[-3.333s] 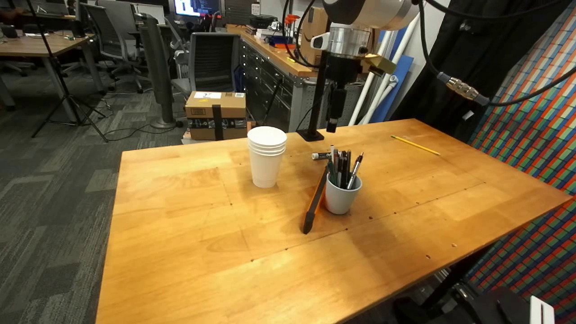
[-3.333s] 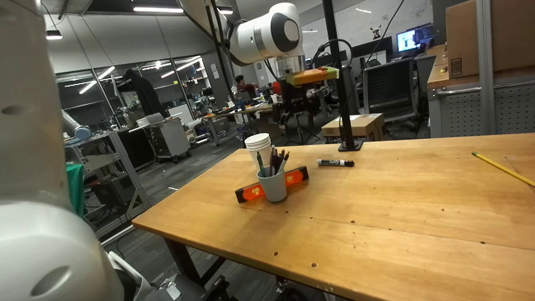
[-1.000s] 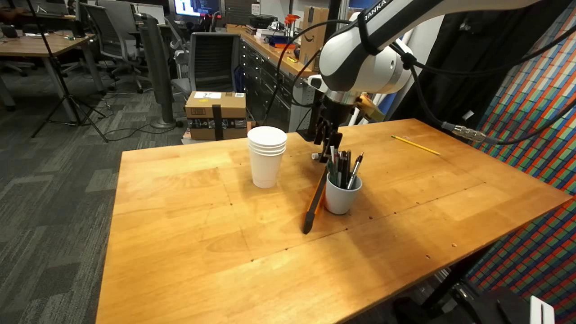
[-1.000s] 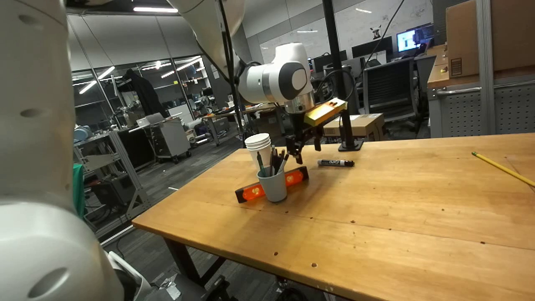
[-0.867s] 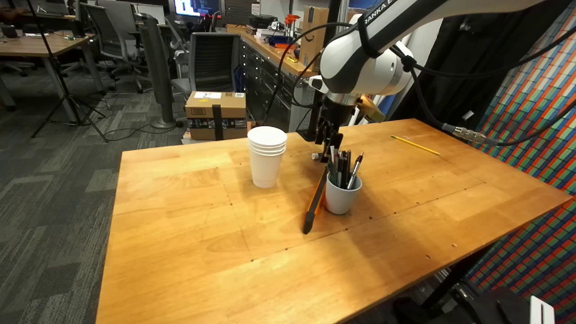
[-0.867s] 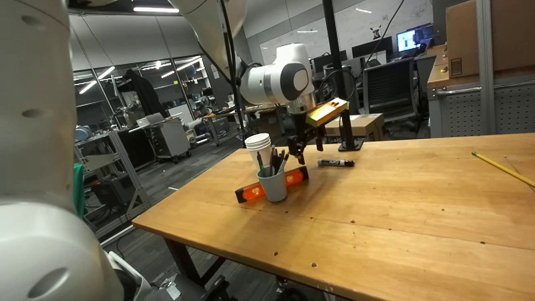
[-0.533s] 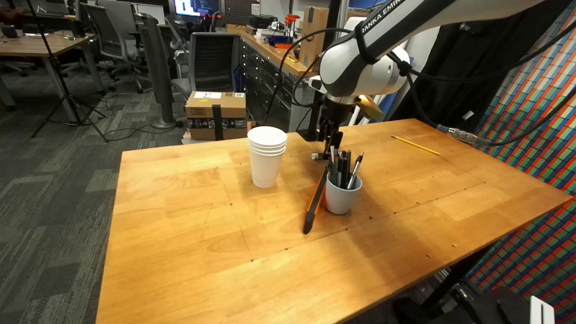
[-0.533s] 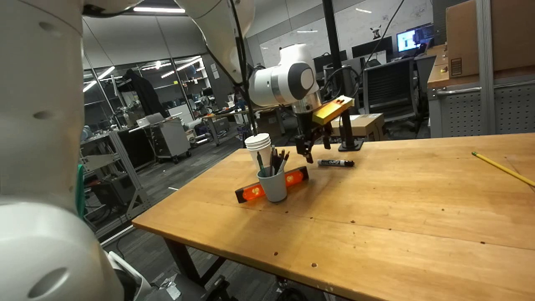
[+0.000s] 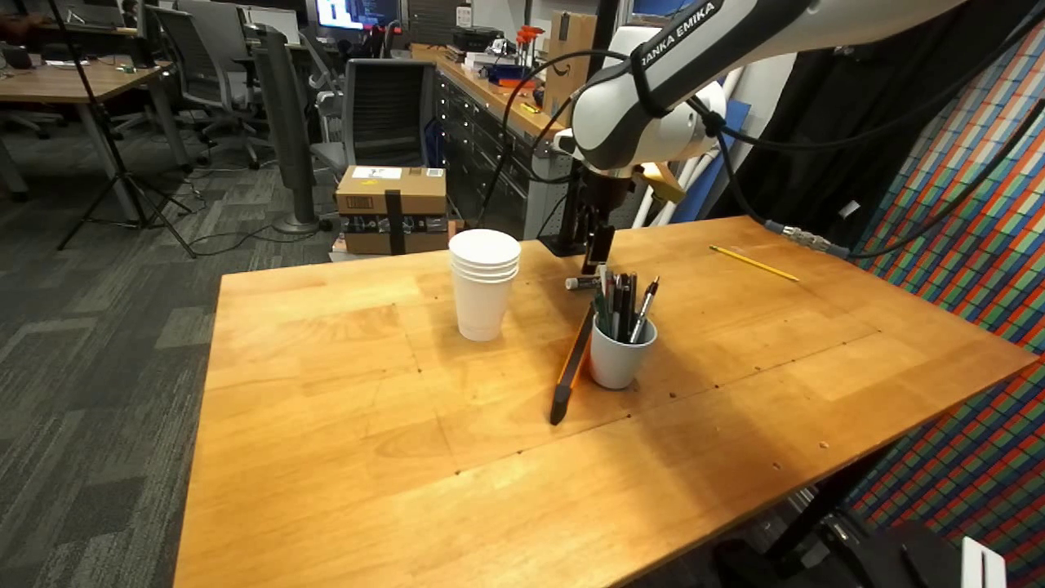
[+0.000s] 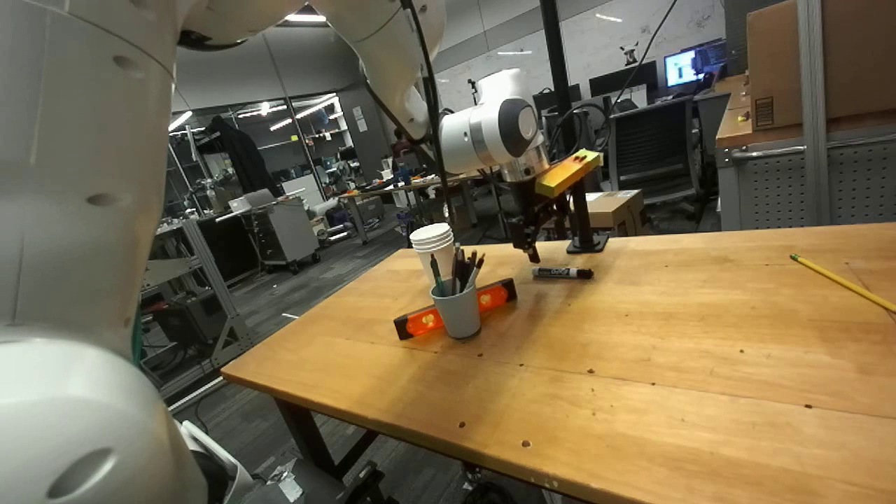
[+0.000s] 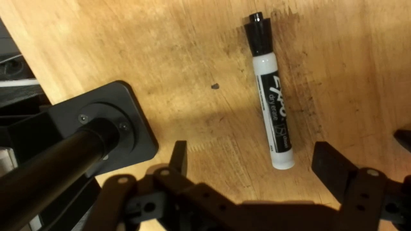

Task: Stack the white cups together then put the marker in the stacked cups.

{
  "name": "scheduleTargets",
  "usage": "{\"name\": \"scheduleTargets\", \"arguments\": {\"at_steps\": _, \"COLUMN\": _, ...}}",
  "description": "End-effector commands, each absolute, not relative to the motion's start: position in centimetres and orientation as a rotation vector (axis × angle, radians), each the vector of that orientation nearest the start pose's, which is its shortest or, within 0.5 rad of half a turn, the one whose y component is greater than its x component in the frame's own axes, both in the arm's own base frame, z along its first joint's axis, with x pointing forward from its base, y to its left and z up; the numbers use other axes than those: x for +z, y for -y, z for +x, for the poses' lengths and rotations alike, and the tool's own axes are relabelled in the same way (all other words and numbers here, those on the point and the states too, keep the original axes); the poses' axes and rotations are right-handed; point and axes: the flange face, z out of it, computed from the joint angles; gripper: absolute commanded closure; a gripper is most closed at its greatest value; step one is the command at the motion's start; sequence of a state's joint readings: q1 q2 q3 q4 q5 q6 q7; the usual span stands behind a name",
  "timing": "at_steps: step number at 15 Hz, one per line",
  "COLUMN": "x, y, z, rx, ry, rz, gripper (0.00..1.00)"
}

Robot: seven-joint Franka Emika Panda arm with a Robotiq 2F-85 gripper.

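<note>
The marker (image 11: 272, 102) lies on the table (image 11: 167, 48), in the wrist view at one o'clock from the gripper (image 11: 249, 154), jaws parted; at the marker's nine o'clock in an exterior view, the stacked cups (image 9: 482, 300) look nested, leaving pickup and insertion

One smooth white robot arm (image 9: 833, 24); rounded casings (image 10: 98, 413), oval recesses (image 10: 108, 199); black strip (image 9: 679, 34) printed white, "RANKA EMIKA" legible from here; black cables (image 9: 743, 139), ribbed silver connector (image 9: 804, 237); shiny metal collar (image 10: 525, 166); elongated yellow-orange block (image 10: 570, 173); black two-fingered gripper (image 11: 252, 157), hinged links (image 11: 184, 186), round-headed fasteners (image 11: 372, 172).
</note>
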State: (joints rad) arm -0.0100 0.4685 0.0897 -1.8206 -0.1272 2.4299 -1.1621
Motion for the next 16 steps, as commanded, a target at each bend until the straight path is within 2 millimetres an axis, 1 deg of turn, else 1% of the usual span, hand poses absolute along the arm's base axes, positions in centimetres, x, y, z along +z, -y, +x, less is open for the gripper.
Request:
{"name": "scheduleTargets", "arguments": {"at_steps": 1, "x": 30.4, "y": -4.3, "z": 66.8, "rx": -0.061, "ry": 1.954, "rz": -2.657, "gripper": 0.0}}
{"name": "scheduleTargets", "arguments": {"at_steps": 3, "x": 30.7, "y": -3.8, "z": 66.6, "rx": -0.018, "ry": 1.915, "rz": -2.702, "gripper": 0.0}}
{"name": "scheduleTargets", "arguments": {"at_steps": 6, "x": 30.7, "y": -3.5, "z": 66.3, "rx": 0.02, "ry": 1.854, "rz": -2.746, "gripper": 0.0}}
{"name": "scheduleTargets", "arguments": {"at_steps": 11, "x": 29.6, "y": -3.5, "z": 65.4, "rx": 0.09, "ry": 1.747, "rz": -2.783, "gripper": 0.0}}
{"name": "scheduleTargets", "arguments": {"at_steps": 16, "x": 28.8, "y": -4.0, "z": 65.1, "rx": 0.121, "ry": 1.693, "rz": -2.789, "gripper": 0.0}}
